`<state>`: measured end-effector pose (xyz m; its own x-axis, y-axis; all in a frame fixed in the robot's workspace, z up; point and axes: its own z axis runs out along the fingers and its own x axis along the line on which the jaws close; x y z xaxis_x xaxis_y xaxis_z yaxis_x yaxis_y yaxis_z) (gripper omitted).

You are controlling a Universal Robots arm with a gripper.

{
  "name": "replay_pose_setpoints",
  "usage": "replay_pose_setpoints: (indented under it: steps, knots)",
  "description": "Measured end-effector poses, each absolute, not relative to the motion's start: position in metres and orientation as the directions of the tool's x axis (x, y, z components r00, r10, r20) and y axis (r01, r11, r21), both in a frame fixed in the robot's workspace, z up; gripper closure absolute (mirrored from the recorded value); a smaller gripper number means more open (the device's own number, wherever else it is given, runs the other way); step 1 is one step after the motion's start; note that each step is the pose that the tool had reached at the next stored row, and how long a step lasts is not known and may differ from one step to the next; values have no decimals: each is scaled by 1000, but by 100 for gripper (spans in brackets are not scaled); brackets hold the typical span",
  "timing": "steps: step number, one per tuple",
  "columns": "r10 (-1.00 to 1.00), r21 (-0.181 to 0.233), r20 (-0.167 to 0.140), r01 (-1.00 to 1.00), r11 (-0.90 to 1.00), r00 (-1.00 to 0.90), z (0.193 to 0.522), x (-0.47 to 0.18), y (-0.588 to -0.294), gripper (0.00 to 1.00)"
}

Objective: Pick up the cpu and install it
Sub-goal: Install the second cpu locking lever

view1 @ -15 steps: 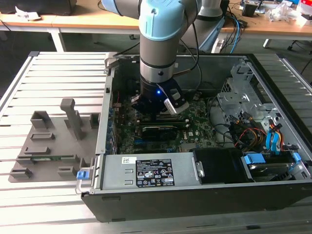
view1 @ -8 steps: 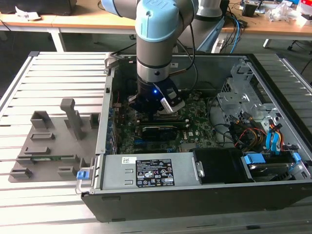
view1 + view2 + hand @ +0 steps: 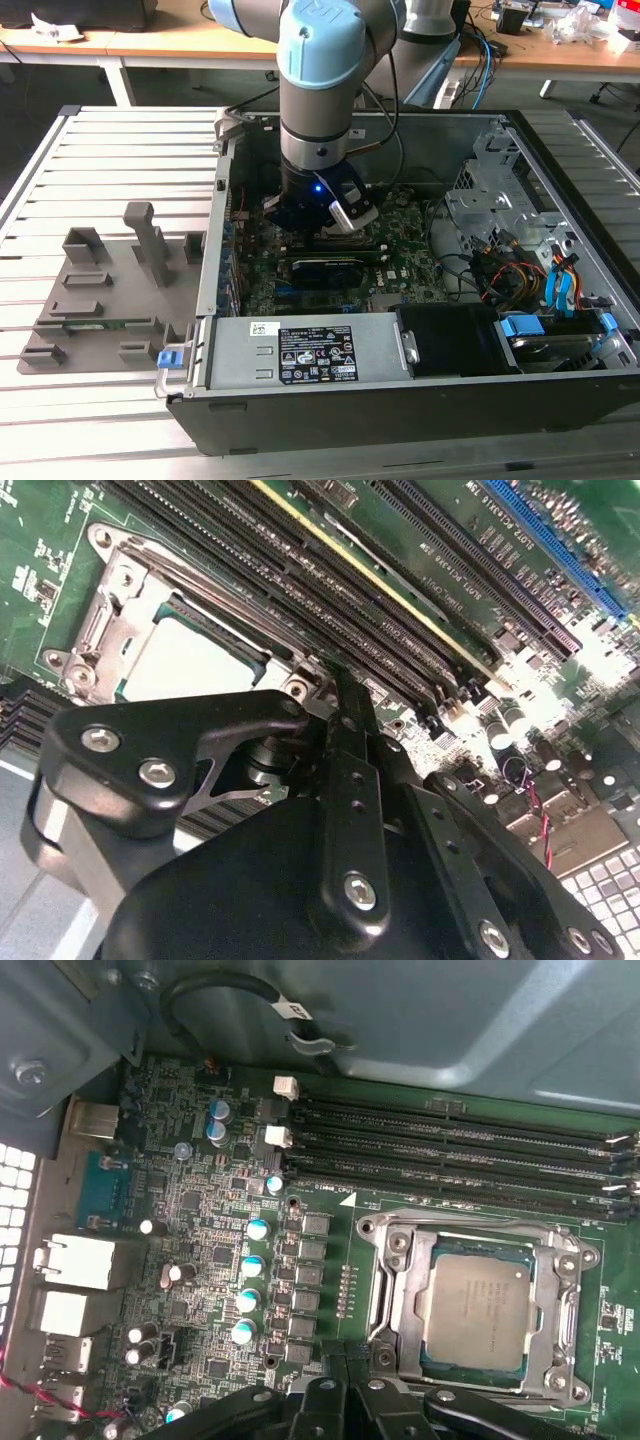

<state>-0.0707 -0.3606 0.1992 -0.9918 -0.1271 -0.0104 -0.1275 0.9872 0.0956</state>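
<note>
In the exterior view, the arm's wrist holds the black gripper [image 3: 318, 222] inside the open dark computer case [image 3: 427, 203]. In the second wrist view, its fingers [image 3: 350, 740] are pressed together, holding nothing. In the first wrist view, the silvery square cpu [image 3: 475, 1310] sits in the metal-rimmed socket frame [image 3: 392, 1250], just beyond the fingertips.

Grey arm [image 3: 318, 90], blue caps, black pincer [image 3: 340, 695]

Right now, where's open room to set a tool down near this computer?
Free: the ribbed metal table beyond the grey plastic fixture tray, on the exterior view's left. Crowded: inside the black computer case, around the green motherboard.
</note>
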Motion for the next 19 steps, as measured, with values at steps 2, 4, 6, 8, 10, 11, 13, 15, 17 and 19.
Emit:
replay_pose_setpoints:
  steps: [2, 4, 6, 8, 10, 11, 13, 15, 17, 19]
  knots:
    - [-128, 95, -14, -128, 987, -992, 206, -71, -361, 89]
    - [-128, 95, -14, -128, 987, -992, 209, -69, -361, 89]
    - [-128, 94, -14, -128, 987, -992, 209, -59, -358, 89]
    - [-128, 86, -13, -128, 988, -992, 209, -46, -353, 89]
    - [-128, 81, -12, -128, 988, -992, 209, -35, -349, 89]
    - [-128, 79, -12, -128, 989, -992, 209, -34, -348, 89]
    - [-128, 75, -11, -128, 989, -992, 211, -28, -345, 89]
    - [-128, 69, -11, -128, 989, -992, 213, -22, -341, 89]
    - [-128, 61, -10, -128, 990, -992, 216, -17, -338, 89]
    - [-128, 54, -9, -128, 990, -992, 223, -16, -334, 89]
